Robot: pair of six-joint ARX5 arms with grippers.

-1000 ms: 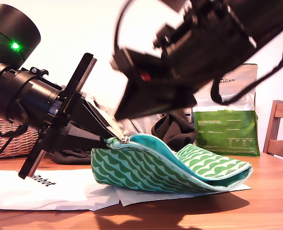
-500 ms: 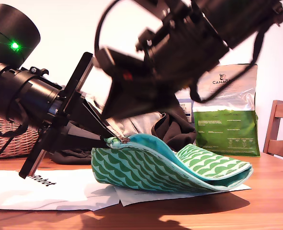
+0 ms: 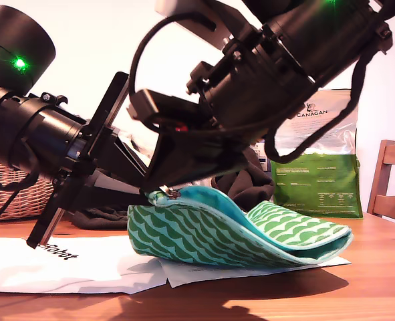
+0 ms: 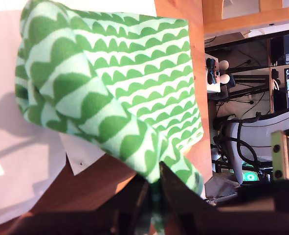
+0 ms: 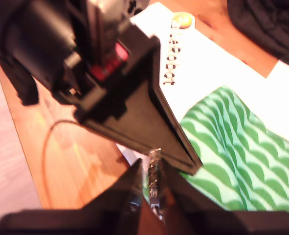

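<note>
On the wooden table, the green pouch is pinched at its end by my first gripper and its zip pull clamped in my second gripper, so a steady draw along the zip seems due next.

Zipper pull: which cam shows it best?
Second wrist view: the zipper pull sits large, though blurred, between the fingers of my second gripper. The exterior view shows it small at the raised end of the green pouch. The first wrist view shows only pouch fabric, no pull.

A white wall stands behind wooden table, wicker basket and chair.
</note>
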